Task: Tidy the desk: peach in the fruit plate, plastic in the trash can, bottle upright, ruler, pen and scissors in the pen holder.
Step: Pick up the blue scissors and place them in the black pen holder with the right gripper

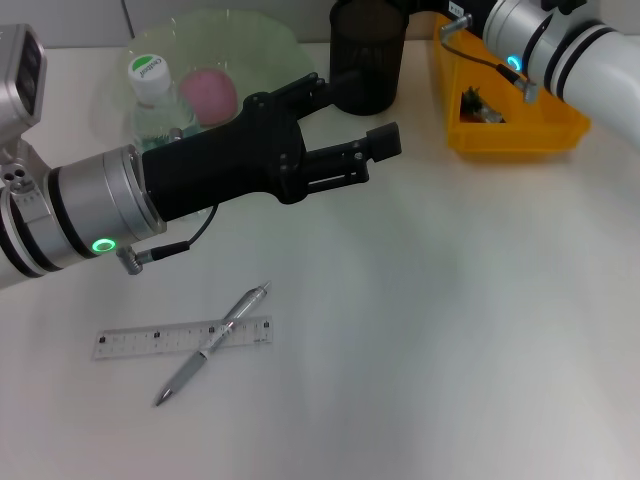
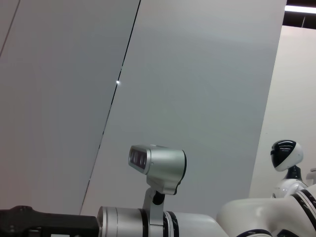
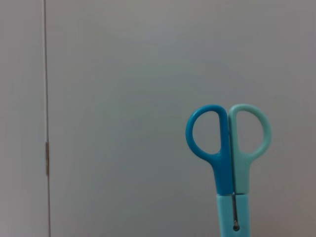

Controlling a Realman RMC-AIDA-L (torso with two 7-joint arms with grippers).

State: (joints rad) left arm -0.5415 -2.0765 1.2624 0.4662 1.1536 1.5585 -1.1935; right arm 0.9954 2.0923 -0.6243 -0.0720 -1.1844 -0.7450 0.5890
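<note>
My left gripper (image 1: 348, 115) hangs open and empty over the table, just in front of the black mesh pen holder (image 1: 366, 60). The pink peach (image 1: 208, 92) lies in the green fruit plate (image 1: 250, 45), and the bottle (image 1: 153, 95) with its green cap stands upright at the plate's left. A clear ruler (image 1: 150, 340) and a silver pen (image 1: 215, 342) crossing it lie on the table near me. The blue scissors (image 3: 229, 158) stand handles up close before the right wrist camera. My right arm (image 1: 560, 45) reaches in at the far right toward the pen holder.
A yellow trash can (image 1: 520, 135) stands at the far right with some scraps (image 1: 480, 105) inside. White tabletop stretches across the middle and right foreground.
</note>
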